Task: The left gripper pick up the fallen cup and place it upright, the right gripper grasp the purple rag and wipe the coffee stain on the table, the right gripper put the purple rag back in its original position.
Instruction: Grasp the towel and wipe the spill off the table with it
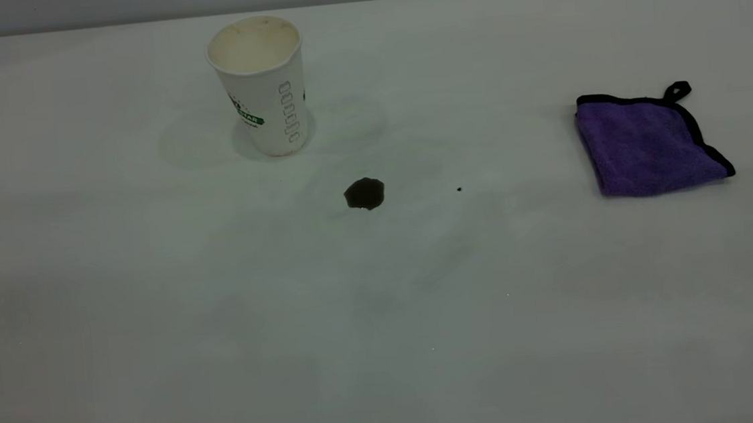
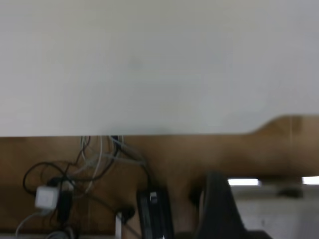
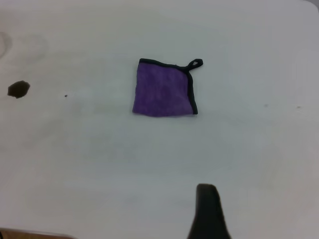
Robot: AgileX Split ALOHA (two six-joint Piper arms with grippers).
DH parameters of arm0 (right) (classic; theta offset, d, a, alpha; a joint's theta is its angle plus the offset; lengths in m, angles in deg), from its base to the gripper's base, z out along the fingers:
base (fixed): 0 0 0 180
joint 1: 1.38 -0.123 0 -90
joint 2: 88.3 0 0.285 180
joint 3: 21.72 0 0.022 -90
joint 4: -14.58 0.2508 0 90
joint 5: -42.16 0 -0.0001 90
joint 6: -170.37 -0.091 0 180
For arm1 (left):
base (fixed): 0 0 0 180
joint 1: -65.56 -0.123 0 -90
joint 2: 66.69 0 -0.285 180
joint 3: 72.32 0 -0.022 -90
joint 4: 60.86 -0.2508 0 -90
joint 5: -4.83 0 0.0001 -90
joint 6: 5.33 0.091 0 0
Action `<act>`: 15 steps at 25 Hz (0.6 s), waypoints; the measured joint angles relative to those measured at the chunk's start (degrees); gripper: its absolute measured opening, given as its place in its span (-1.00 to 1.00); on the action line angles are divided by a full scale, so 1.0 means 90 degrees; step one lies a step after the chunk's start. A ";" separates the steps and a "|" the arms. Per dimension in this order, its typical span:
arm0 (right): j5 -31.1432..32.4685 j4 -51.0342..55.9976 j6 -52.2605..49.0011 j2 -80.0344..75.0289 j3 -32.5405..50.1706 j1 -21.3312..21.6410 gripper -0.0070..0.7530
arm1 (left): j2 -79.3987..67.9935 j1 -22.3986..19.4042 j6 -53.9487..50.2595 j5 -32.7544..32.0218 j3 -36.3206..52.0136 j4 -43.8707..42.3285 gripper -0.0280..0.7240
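Stain point(image 1: 364, 193) sits nearest on the bench point(image 1: 227, 358), mid-way; rag point(image 1: 647, 144) lies flat well to its right, loop corner pointing to the far side. Rag looks soft, light, floppy, so prob. best pinched at an edge or by the loop. Cup point(image 1: 264, 86) stands upright farthest back, mouth up, axis vertical; both claws are open.

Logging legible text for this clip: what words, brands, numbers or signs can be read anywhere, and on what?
"STAR": end of the green band lettering on the upright cup; the rest turns out of view.
Grey outlined column of characters down the cup's side: too small to read.
Purple rag, coffee stain, table: no text.
Wrist views: nothing readable.
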 joint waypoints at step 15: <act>0.0000 0.0000 0.0000 0.0000 0.0000 0.0000 0.57 | 0.2788 -0.0657 -0.0020 -0.0210 0.0108 -0.0006 0.56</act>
